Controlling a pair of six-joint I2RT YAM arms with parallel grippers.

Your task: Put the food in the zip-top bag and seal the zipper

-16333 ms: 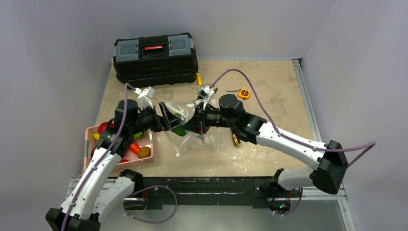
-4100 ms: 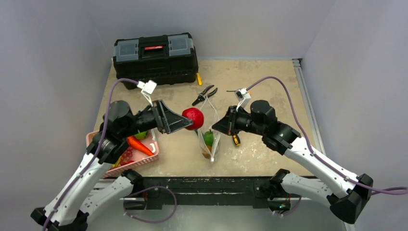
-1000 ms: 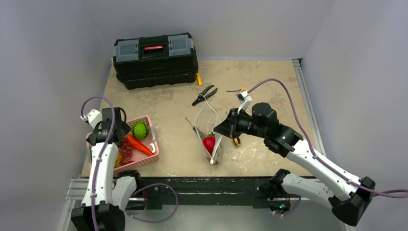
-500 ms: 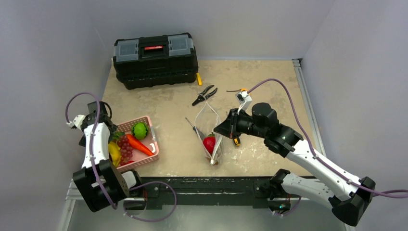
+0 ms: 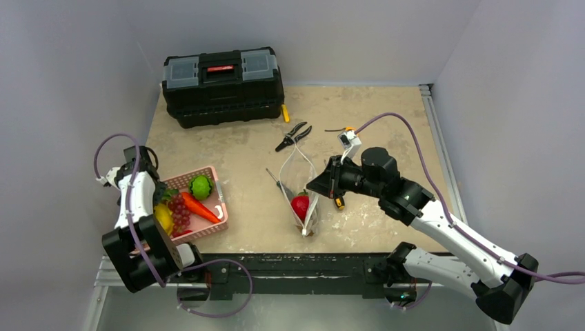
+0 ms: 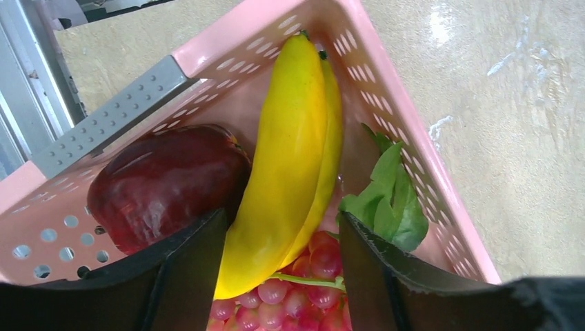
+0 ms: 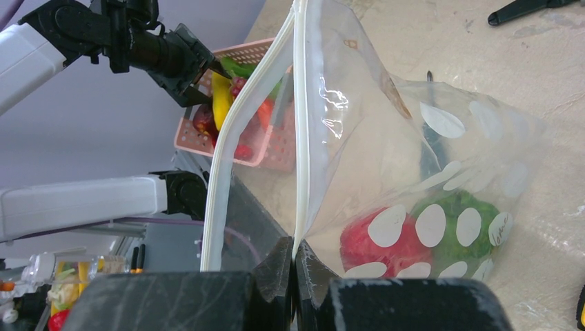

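Our left claw [image 6: 281,219], jaws apart, has swung back to the pink basket [image 6: 407,124] and straddles the banana [image 6: 290,158], so we judge that next (the red fruit [image 7: 355,243] now lies in the zip-top bag [image 7: 386,117], our right claw [image 7: 293,252] pinching its zipper [image 7: 301,124] edge).

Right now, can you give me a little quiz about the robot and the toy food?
1. True or false: the right gripper pinches the zip-top bag by its mouth edge.
2. Which food shows between the left gripper's fingers? A banana, B carrot, C chili.
3. Fill in: inside the bag, the red fruit lies beside a ____ vegetable.
Key: 1 true; 2 A; 3 green.
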